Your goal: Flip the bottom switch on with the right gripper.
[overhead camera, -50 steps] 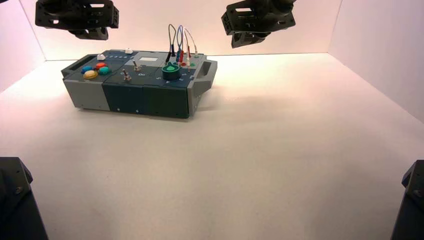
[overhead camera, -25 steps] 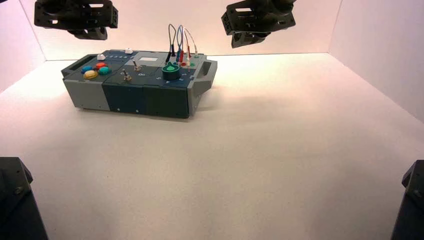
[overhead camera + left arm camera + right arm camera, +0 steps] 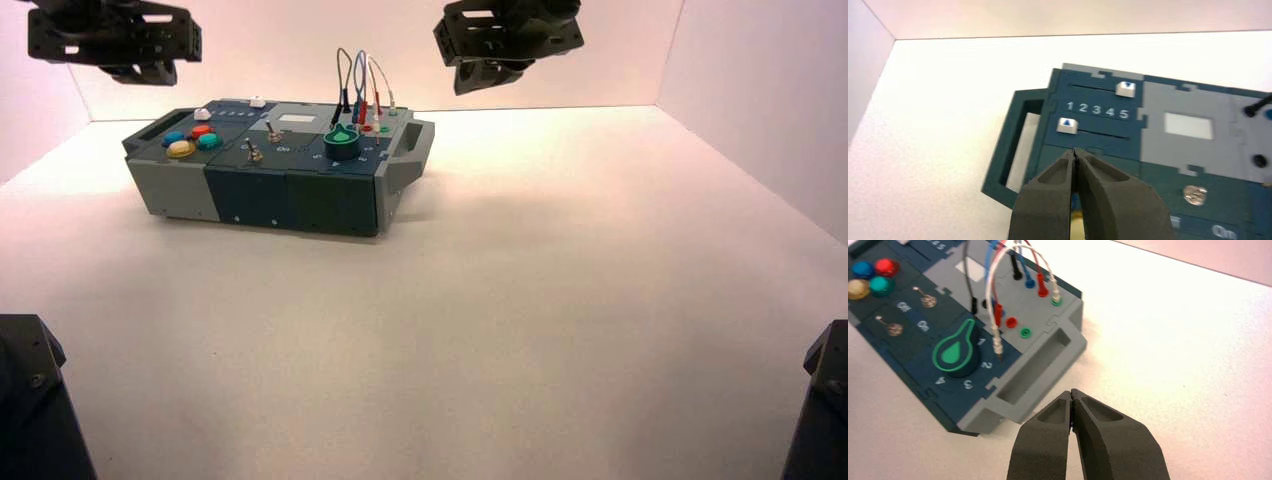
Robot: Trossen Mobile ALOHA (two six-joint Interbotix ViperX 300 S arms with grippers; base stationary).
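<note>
Right gripper hung high beside the box, off its right end and clear of it, fingers pressed together with nothing between them. In the right wrist view its tips sat over the table just off the box's grey handle end. Two metal toggle switches stood mid-panel between the coloured buttons and the green knob; the nearer switch was at the front edge, well apart from the right gripper. Lever positions: couldn't tell. Left gripper hovered high over the box's left end, fingers also closed on nothing, tips above the slider strip.
</note>
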